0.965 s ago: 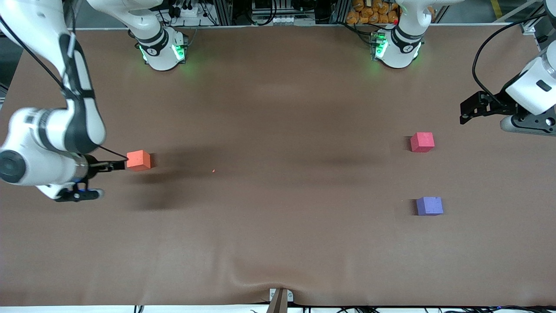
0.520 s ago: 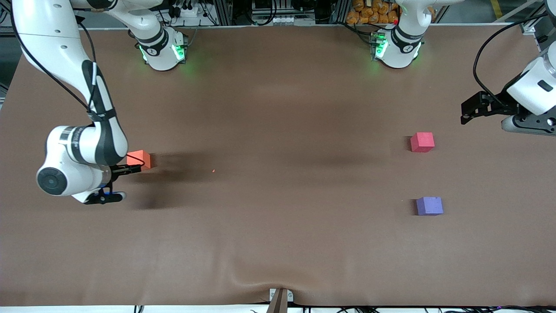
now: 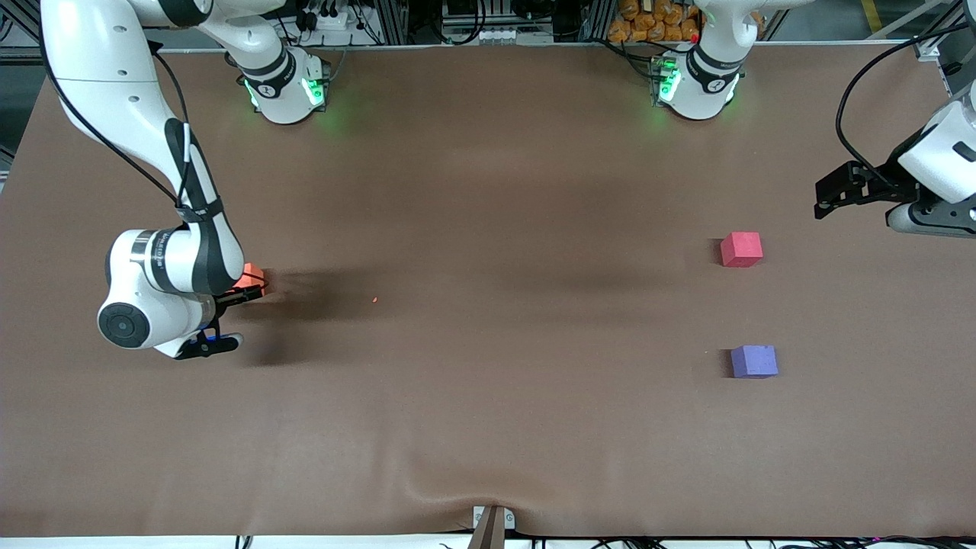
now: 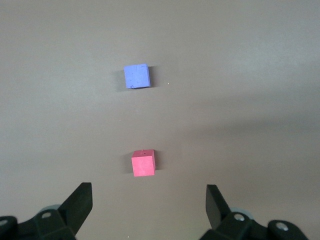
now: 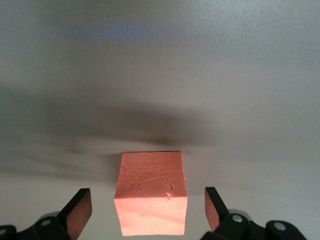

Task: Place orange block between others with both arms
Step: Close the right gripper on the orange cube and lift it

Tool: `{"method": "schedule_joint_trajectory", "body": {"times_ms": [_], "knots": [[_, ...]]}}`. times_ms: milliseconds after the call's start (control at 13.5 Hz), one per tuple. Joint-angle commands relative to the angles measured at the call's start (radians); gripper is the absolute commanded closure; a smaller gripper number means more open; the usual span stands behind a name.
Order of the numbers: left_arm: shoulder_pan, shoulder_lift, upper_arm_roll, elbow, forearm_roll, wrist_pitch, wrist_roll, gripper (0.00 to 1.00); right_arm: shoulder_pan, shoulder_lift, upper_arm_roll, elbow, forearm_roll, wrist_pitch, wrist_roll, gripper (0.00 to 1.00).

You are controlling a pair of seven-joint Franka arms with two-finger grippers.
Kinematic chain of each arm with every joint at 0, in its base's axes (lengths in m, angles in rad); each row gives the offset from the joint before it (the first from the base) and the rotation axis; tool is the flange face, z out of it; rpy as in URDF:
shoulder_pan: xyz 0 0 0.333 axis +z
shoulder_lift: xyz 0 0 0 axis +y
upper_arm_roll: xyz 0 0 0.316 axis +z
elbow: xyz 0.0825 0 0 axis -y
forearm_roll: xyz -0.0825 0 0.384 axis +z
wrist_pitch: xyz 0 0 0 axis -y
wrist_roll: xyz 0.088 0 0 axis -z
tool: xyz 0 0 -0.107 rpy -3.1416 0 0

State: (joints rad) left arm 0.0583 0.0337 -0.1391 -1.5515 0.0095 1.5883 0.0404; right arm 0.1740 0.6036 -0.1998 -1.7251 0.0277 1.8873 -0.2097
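The orange block (image 3: 254,275) lies on the table toward the right arm's end, mostly covered by the right wrist in the front view. My right gripper (image 3: 241,293) is open, and the orange block (image 5: 152,200) stands between its fingers (image 5: 78,209) with a gap on each side. The red-pink cube (image 3: 741,249) and the purple-blue cube (image 3: 754,361) sit apart toward the left arm's end, the purple-blue one nearer the front camera. My left gripper (image 3: 826,200) hangs open and empty over the table beside the red-pink cube (image 4: 143,163), with the purple-blue cube (image 4: 136,76) in its view too.
A brown mat (image 3: 488,427) covers the table and has a ripple near a small bracket (image 3: 492,523) at the edge nearest the front camera. A tiny orange speck (image 3: 374,300) lies on the mat near the orange block.
The right arm has swung toward the orange block, and its open fingers now straddle it. The left gripper has drifted slightly toward its end of the table. The cubes have not moved.
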Motion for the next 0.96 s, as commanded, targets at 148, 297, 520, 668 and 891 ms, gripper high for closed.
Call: {"method": "schedule_joint_trajectory", "body": {"times_ms": [148,297,520,668,891], "knots": [[0.025,-0.011,-0.005,-0.009,0.014,-0.001,0.029,0.00,-0.010,-0.004,0.000,-0.027,-0.011,0.004,-0.019,0.00],[0.025,-0.011,-0.007,-0.009,0.014,-0.002,0.029,0.00,-0.013,0.008,0.000,-0.028,-0.011,0.001,-0.019,0.00],[0.025,-0.009,-0.005,-0.010,0.014,-0.002,0.029,0.00,-0.024,0.013,0.000,-0.051,-0.011,0.003,-0.017,0.00],[0.026,-0.009,-0.005,-0.009,0.017,-0.002,0.029,0.00,-0.025,0.018,0.000,-0.053,-0.011,-0.002,-0.017,0.00],[0.025,-0.009,-0.005,-0.009,0.017,-0.004,0.029,0.00,-0.025,0.021,0.000,-0.057,-0.011,-0.028,-0.014,0.14]]}}
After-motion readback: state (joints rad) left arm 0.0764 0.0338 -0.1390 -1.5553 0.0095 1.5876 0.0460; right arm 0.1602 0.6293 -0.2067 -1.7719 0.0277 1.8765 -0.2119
